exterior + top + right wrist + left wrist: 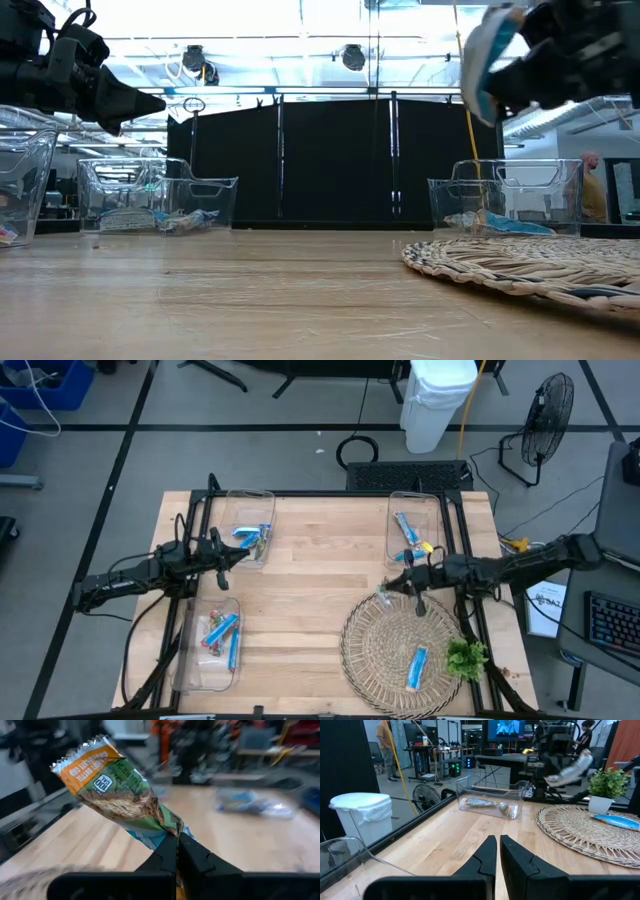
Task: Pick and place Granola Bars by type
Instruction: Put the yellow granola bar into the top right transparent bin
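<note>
My right gripper [392, 586] [177, 840] hovers over the far-left rim of the woven mat [372, 660], shut on a multicoloured green, orange and brown granola bar [117, 795]. One blue bar [417, 667] lies on the mat. The far-right bin [414, 500] holds blue bars [408, 530]. The far-left bin [250, 500] and the near-left bin [192, 670] each hold several bars. My left gripper [243, 554] [498, 846] is shut and empty, raised beside the far-left bin. My right gripper pinches the multicoloured bar by one end of its wrapper [167, 827] between its two fingers. The fingers lie about level and point toward the table's left. The bar is lifted clear of the mat and sticks out past the fingertips, its crimped free end [82, 752] tilted upward.
A green leafy sprig [466, 657] stands at the mat's right edge. Bare wooden tabletop [310, 600] lies between the left bins and the mat. A dark frame runs along the far edge. People show in the room beyond the table.
</note>
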Available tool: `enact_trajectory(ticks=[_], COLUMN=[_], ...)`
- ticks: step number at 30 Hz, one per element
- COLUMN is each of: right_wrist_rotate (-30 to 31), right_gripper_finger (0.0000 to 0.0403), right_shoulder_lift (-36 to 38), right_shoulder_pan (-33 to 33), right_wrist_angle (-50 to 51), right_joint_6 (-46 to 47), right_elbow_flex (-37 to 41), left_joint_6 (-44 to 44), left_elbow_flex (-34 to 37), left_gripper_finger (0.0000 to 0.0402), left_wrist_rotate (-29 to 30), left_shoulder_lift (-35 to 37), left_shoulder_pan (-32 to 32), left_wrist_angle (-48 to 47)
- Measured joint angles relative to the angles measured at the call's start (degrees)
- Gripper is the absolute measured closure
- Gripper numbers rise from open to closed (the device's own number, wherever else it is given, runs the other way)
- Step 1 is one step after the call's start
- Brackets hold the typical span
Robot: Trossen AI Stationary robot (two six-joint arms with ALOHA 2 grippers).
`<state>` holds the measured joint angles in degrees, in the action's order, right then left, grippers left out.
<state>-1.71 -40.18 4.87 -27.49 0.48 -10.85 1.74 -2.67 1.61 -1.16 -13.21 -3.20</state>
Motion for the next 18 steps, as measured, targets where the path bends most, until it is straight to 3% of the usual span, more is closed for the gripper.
enact_trajectory(ticks=[9, 18], right_wrist_rotate=[-9.22, -13.29], right_gripper_finger=[0.0403, 0.0403], right_shoulder_lift=[3.22, 3.43], right_shoulder_pan=[-16.83, -32.47], right_wrist_angle=[-4.48, 5.91], right_joint_6=[-1.16, 1.70], right_elbow_flex=[-0.33, -10.48], left_joint_6=[0.00, 0.00], left_elbow_flex=[-0.01, -0.01], left_gripper_finger=[0.0371, 0.0371], left_wrist_rotate=[0.00, 0.00], left_shoulder_lift=[0.01, 0.00], left_shoulder_pan=[0.02, 0.00], left_wrist_angle=[0.02, 0.01])
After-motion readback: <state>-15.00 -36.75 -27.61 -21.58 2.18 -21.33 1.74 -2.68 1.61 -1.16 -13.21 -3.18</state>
